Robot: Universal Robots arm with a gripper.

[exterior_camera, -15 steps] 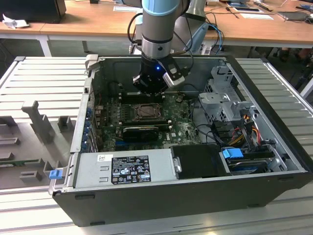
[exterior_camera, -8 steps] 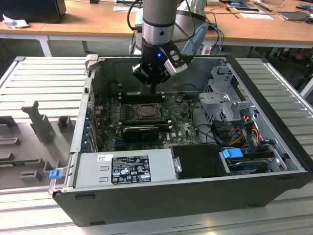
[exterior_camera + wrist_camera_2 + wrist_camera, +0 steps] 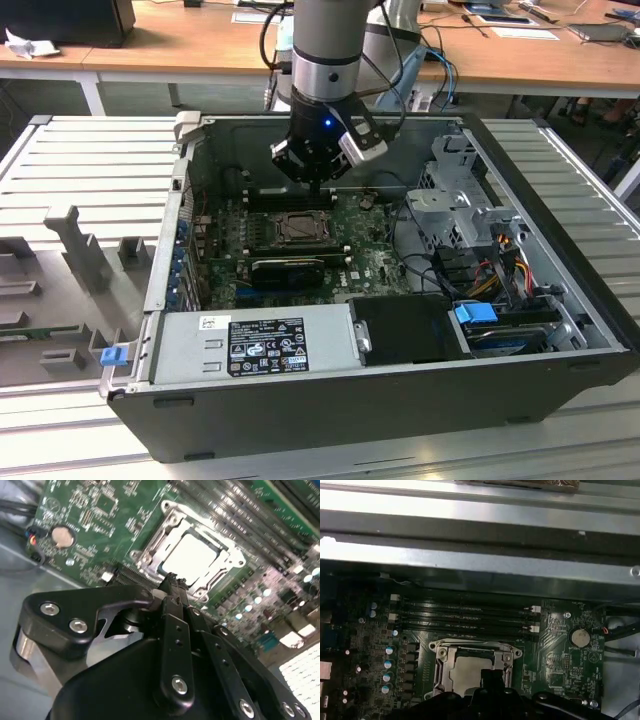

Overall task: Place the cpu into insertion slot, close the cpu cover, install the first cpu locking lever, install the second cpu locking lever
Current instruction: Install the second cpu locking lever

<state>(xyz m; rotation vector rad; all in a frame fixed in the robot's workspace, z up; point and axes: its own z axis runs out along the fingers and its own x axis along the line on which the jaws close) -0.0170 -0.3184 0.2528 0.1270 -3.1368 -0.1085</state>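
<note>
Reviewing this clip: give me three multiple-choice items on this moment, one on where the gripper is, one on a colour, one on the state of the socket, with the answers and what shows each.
1. Where is the gripper?
A. Above the motherboard, just beyond the insertion slot
B. Over the power supply
C. Outside the case, over the grooved table

2. What colour is the clip on the drive bay at the case's front?
A. Red
B. Blue
C. Yellow

3. What is the state of the insertion slot?
A. Bare, with no chip in it
B. Hidden under a heatsink
C. Holding the cpu, with the cpu cover down around it

Answers:
1. A: in the exterior view it hangs over the green motherboard by the insertion slot.
2. B: the clip is blue.
3. C: in the second wrist view the silvery cpu shows through the cut-out of the cpu cover.
</note>
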